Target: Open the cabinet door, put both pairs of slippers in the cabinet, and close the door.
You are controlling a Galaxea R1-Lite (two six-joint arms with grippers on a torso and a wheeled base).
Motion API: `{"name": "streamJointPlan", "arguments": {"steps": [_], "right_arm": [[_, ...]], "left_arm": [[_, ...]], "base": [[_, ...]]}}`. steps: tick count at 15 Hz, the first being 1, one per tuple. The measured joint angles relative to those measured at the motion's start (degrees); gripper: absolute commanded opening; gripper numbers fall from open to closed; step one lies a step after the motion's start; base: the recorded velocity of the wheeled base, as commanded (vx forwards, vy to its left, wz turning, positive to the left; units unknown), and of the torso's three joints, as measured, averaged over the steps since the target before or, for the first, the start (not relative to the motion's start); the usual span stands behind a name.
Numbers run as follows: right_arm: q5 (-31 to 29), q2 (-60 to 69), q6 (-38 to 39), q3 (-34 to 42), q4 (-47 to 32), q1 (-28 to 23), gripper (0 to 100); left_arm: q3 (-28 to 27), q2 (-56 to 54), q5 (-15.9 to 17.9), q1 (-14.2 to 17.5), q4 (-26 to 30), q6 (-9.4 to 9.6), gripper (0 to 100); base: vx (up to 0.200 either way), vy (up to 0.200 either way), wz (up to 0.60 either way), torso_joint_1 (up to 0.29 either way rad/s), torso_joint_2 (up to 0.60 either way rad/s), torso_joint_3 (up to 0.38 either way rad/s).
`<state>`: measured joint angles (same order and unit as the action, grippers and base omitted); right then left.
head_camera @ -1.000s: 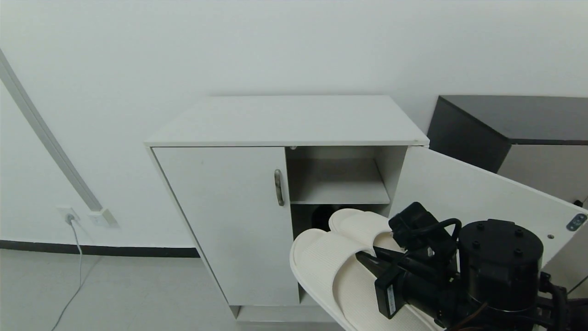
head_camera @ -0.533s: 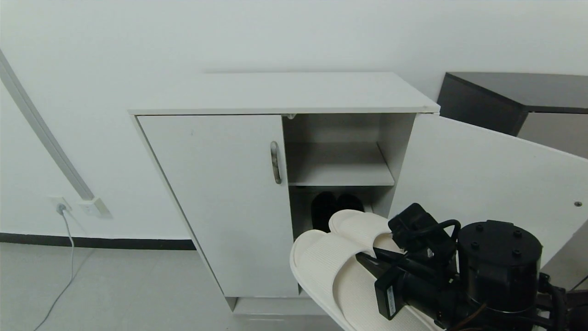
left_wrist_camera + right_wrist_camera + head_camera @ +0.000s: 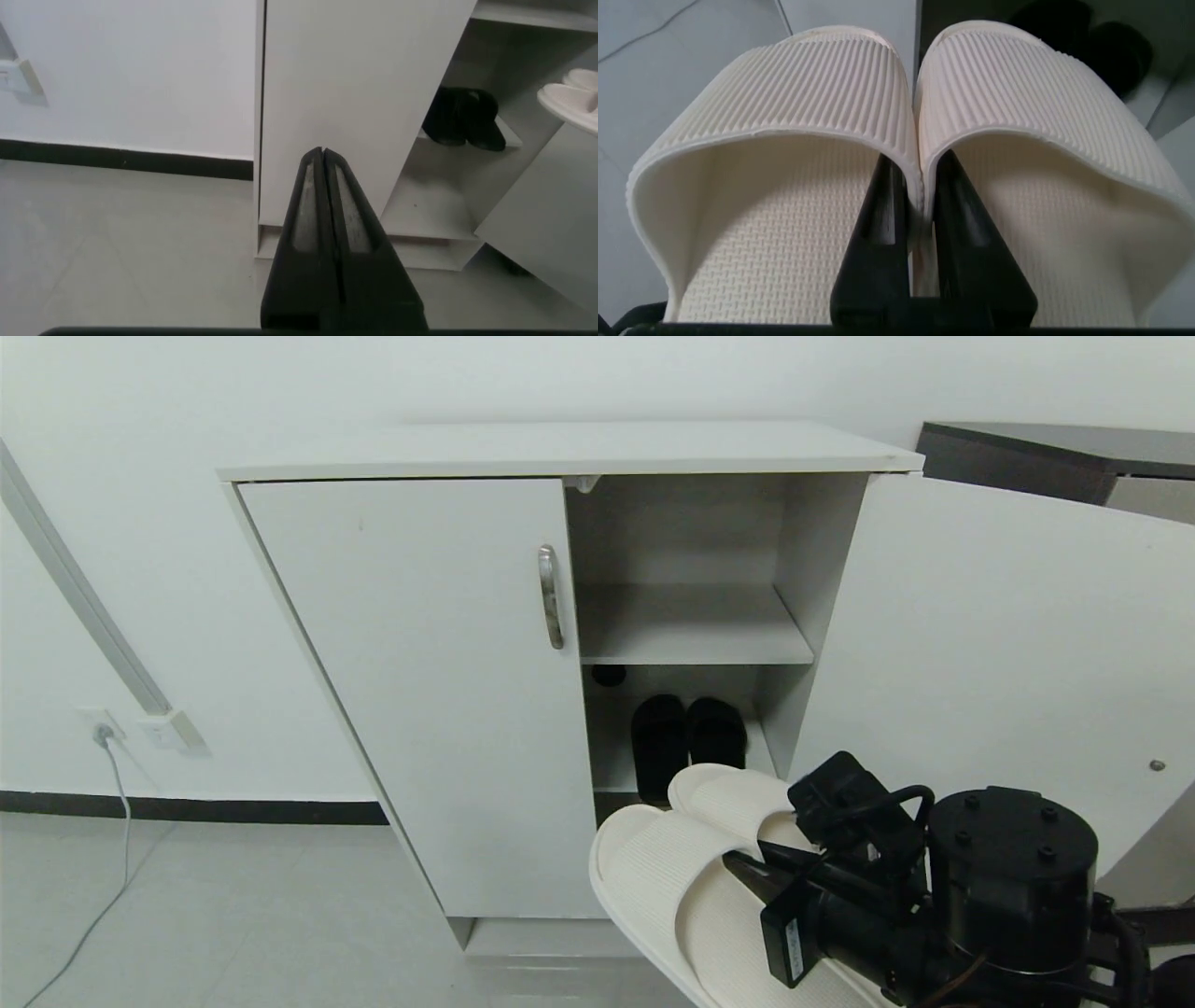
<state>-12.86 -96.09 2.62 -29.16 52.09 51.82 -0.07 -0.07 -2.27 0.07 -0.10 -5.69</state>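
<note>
White slippers (image 3: pixel 653 882): heels hidden behind right gripper (image 3: pixel 744 868).

White cabinet (image 3: pixel 411 663), one cream pair and one black pair

The cream slippers (image 3: pixel 672 887) in front of the cabinet carried fine ribbed straps and footbeds embossed in a small crosshatch. The black slippers (image 3: pixel 686 737) inside the cabinet were plain. The cabinet's handle (image 3: pixel 551 597) was dull silver. The right gripper (image 3: pixel 917 201) and left gripper (image 3: pixel 323 187) both had black fingers (image 3: pixel 878 233). Beside the cabinet, the floor (image 3: pixel 233 915) was pale grey, and a black skirting strip (image 3: pixel 187 810) ran under a white wall (image 3: pixel 140 523).
</note>
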Motion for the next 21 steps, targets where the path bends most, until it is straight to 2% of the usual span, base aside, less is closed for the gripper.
{"name": "streamJointPlan", "arguments": {"steps": [4, 10, 14, 16, 19, 21], "right_arm": [[-0.22, -1.51, -0.16, 0.77, 4.51, 0.11, 0], [-1.94, -3.5, -0.52, 0.22, 6.64, 0.07, 0], [-18.36, -9.09, -0.3, -7.25, 6.86, 1.73, 0], [-25.61, -12.52, 0.0, -13.86, 2.78, 2.61, 0], [-29.42, -14.85, 1.37, -22.54, -4.85, 3.06, 0], [-31.94, -15.1, 4.13, -31.12, -14.65, 3.11, 0]], "left_arm": [[-0.02, 0.0, 0.0, -0.02, -0.06, 0.0, 0], [-0.02, 0.0, 0.0, 0.0, -0.06, 0.0, 0], [-0.02, 0.0, 0.06, 0.0, -0.06, 0.0, 0], [-0.02, 0.0, 0.09, 0.0, -0.06, 0.01, 0], [-0.02, 0.0, 0.09, -0.05, -0.06, 0.06, 0], [-0.02, 0.0, 0.09, -0.02, -0.06, 0.06, 0]], "base": [[0.0, 0.0, 0.0, 0.001, 0.07, 0.073], [0.0, 0.0, 0.0, 0.0, 0.0, 0.0], [0.0, 0.0, 0.0, 0.0, 0.0, 0.0], [0.0, 0.0, 0.0, 0.0, 0.0, 0.0], [0.0, 0.0, 0.0, 0.0, 0.0, 0.0], [0.0, 0.0, 0.0, 0.0, 0.0, 0.0]]}}
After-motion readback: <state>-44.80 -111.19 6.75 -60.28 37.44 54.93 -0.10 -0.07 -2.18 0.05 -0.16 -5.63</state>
